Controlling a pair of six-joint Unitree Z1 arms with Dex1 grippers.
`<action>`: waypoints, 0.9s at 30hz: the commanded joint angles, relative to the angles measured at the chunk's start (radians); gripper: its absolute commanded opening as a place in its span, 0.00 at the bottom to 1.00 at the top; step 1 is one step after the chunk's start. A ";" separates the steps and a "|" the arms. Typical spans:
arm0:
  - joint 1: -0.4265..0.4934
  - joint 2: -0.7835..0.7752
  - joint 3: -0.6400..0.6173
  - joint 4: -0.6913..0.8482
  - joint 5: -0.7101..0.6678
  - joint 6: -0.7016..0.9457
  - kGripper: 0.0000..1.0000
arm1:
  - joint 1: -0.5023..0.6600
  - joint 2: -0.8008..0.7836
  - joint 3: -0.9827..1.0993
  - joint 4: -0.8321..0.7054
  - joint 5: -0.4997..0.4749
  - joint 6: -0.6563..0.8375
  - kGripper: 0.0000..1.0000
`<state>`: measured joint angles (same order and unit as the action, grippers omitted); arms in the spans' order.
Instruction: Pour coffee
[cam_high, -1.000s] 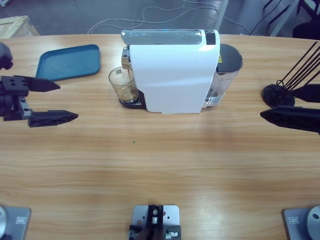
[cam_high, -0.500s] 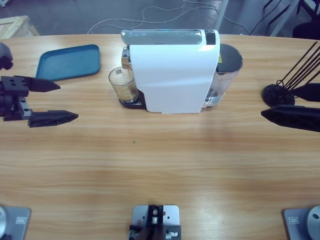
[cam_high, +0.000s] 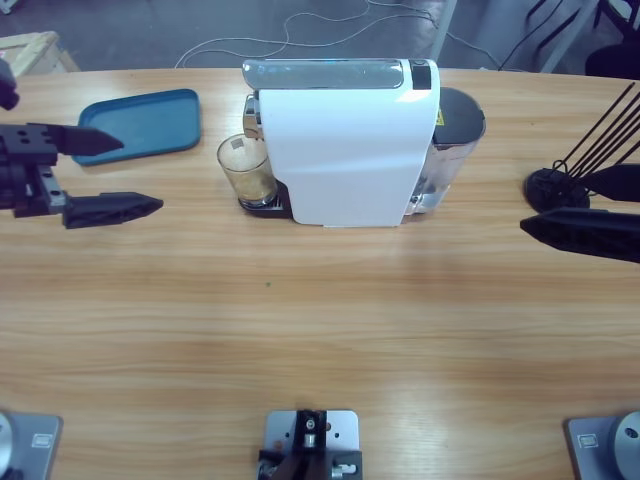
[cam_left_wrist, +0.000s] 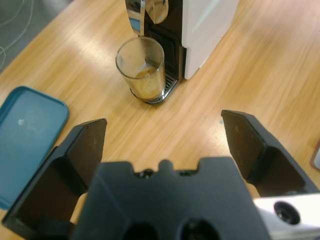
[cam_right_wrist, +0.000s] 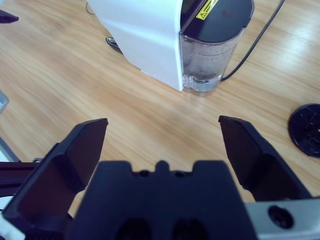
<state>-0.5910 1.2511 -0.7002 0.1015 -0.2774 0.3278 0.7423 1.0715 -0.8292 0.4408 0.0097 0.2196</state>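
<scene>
Comparing this moment with the high view half a second back, we find one change only: the left gripper (cam_high: 108, 175) has shifted up the table toward the blue tray (cam_high: 160, 115) and a little nearer the machine, its upper jaw now lying over the tray's near edge; the right gripper (cam_high: 585, 205) has barely moved, if at all, and hangs at the far side beside the black stand (cam_high: 555, 188).

Both grippers are spread wide and hold nothing; the left wrist view looks between its jaws at the glass (cam_left_wrist: 141, 69), well apart from them.

The coffee (cam_left_wrist: 145, 80) sits low in that glass, brown with pale froth; the glass stands upright on the drip grille under the spout of the white coffee machine (cam_high: 345, 140), touching neither gripper.

We judge the left arm to be lining up on the glass; the brew appears done, and lifting and pouring are not yet begun; an approach from this side must clear the tray and the machine's front.
</scene>
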 joint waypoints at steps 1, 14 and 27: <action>0.009 0.066 0.044 -0.071 0.007 0.071 0.99 | 0.006 -0.025 -0.005 0.067 0.033 -0.013 1.00; 0.277 0.365 0.005 -0.217 -0.453 0.384 0.99 | 0.006 0.013 -0.091 0.250 0.058 -0.133 1.00; 0.217 0.547 -0.107 -0.285 -0.422 0.398 0.99 | 0.005 0.010 -0.113 0.322 0.081 -0.164 1.00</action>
<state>-0.3447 1.6813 -0.7658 -0.1653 -0.7058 0.7132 0.7423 1.0717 -0.9449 0.7428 0.0759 0.0720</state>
